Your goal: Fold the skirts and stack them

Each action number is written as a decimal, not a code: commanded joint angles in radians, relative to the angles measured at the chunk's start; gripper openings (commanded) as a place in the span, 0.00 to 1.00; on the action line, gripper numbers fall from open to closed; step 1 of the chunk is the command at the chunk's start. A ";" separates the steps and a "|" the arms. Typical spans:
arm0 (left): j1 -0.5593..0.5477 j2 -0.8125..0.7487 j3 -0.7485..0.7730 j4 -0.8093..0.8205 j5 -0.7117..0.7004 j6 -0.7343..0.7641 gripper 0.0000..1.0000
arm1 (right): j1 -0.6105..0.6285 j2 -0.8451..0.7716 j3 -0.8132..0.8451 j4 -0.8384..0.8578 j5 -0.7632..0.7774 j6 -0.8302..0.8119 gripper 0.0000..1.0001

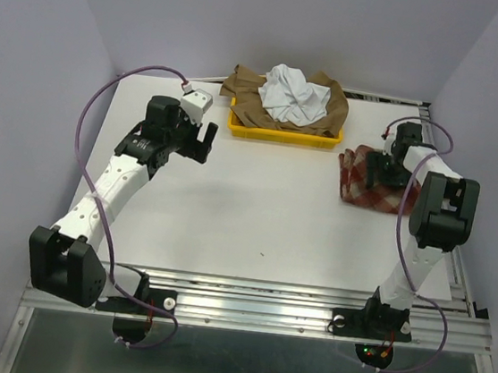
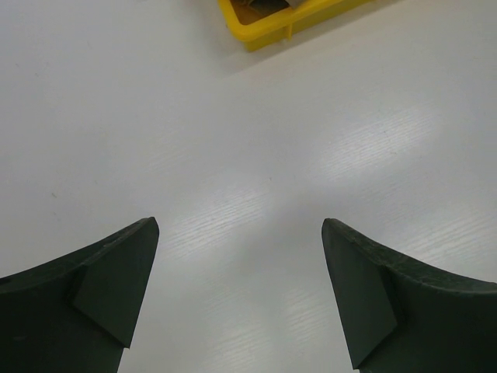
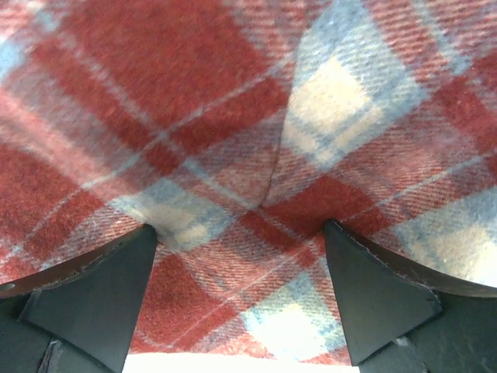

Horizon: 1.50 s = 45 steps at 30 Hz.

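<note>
On the white table [image 1: 255,214], the left gripper [image 2: 241,233] stands wide open over bare surface, the right gripper [image 3: 241,233] stands wide open over one red-and-beige checked skirt [image 1: 366,189] at the right, and beyond, one yellow tray [image 1: 282,134] holds two skirts: one tan-brown skirt [image 1: 246,96] under one crumpled white skirt [image 1: 293,94].

The tabletop [image 2: 248,155] is smooth and white, with faint grain lines and a soft sheen. The tray [image 2: 272,35] is glossy yellow plastic. The checked skirt [image 3: 194,116] is woven twill cloth, matt and slightly fuzzy. The white skirt [image 1: 291,92] and tan-brown skirt [image 1: 247,85] are matt cloth. The left fingers [image 2: 85,303] look matt black and finely grainy.
</note>
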 commanded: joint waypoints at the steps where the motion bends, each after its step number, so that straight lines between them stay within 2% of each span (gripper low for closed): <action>1: 0.007 0.016 0.046 0.036 0.059 0.010 0.99 | -0.038 0.250 0.148 0.022 0.048 -0.119 0.94; 7: 0.008 0.059 0.050 0.048 0.076 0.009 0.99 | -0.038 0.468 0.484 -0.001 -0.012 -0.160 0.95; 14: 0.016 0.107 0.038 0.063 0.102 0.007 0.99 | -0.038 0.685 0.780 -0.007 -0.024 -0.134 0.95; 21: 0.025 0.124 0.049 0.060 0.121 0.009 0.99 | -0.038 0.701 0.859 0.054 -0.012 -0.145 0.96; 25: 0.028 0.110 0.055 0.059 0.124 0.010 0.99 | -0.038 0.626 0.908 0.068 -0.009 -0.133 1.00; 30: 0.048 0.060 0.076 0.054 0.157 0.009 0.99 | -0.038 0.406 0.904 0.065 -0.027 -0.111 1.00; 33: 0.071 0.018 0.046 0.076 0.171 0.024 0.99 | -0.038 0.295 0.859 0.041 -0.088 -0.093 1.00; 39: 0.142 -0.114 -0.029 0.070 0.243 0.036 0.99 | -0.038 -0.015 0.649 -0.010 -0.208 -0.108 1.00; 45: 0.153 -0.246 -0.045 -0.050 0.301 0.078 0.99 | -0.038 -0.244 0.398 -0.120 -0.452 -0.061 1.00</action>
